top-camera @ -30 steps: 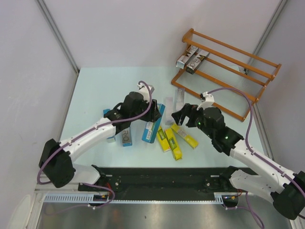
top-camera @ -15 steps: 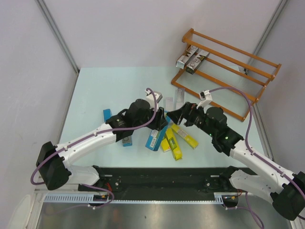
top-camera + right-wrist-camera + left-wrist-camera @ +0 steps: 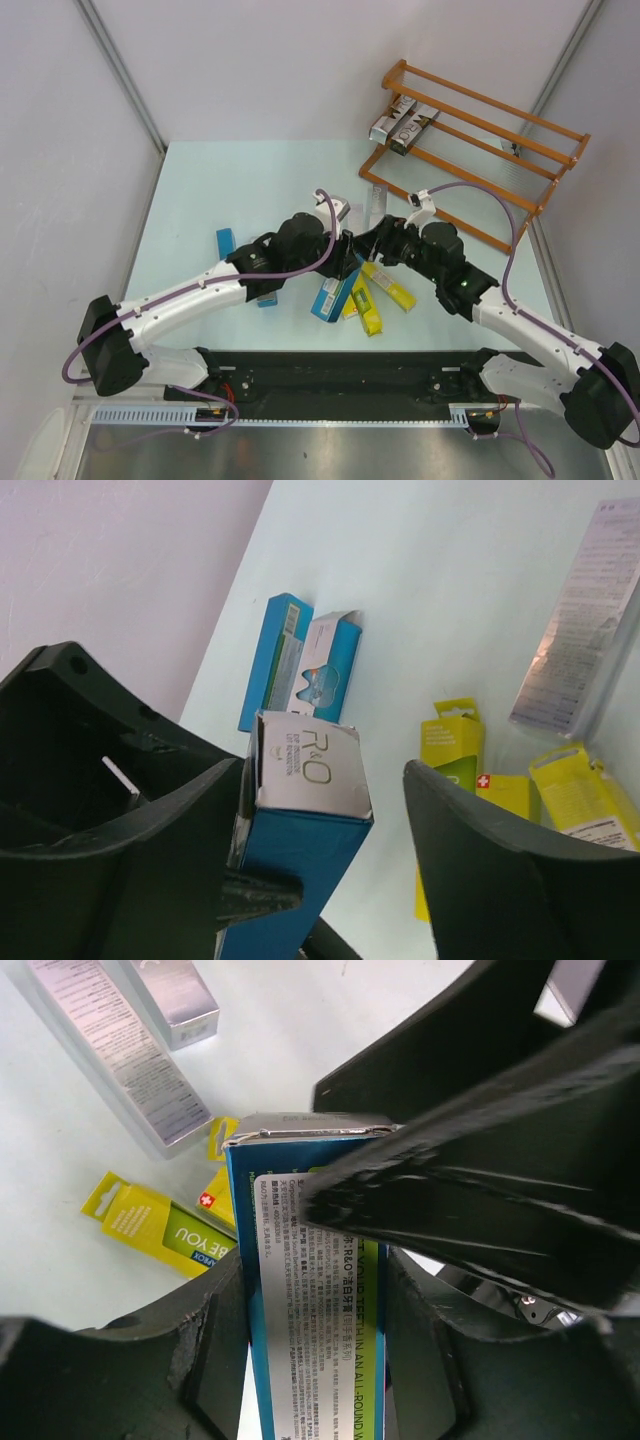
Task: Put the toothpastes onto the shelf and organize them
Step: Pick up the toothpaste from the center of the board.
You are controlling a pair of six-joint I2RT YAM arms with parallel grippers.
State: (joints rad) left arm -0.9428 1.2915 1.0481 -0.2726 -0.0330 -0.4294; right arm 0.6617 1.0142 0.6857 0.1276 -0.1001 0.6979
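Note:
My left gripper (image 3: 345, 262) is shut on a blue toothpaste carton (image 3: 332, 290) and holds it tilted above the table's middle. In the left wrist view the carton (image 3: 300, 1360) sits tight between my fingers (image 3: 215, 1340). My right gripper (image 3: 362, 245) is open, its jaws on either side of the carton's silver end flap (image 3: 305, 765). The flap rests against one right finger and is apart from the other. The orange-brown shelf (image 3: 490, 102) stands at the far right with two silver cartons (image 3: 400, 122) on its left end.
Yellow cartons (image 3: 385, 285) lie below the grippers, also in the right wrist view (image 3: 450, 750). Silver cartons (image 3: 376, 205) lie between the grippers and the shelf. Two blue cartons (image 3: 225, 242) lie to the left, under the left arm.
My left gripper has lifted the blue carton and carried it right, toward the right gripper. My right gripper has moved left and now has its jaws around the carton's end.

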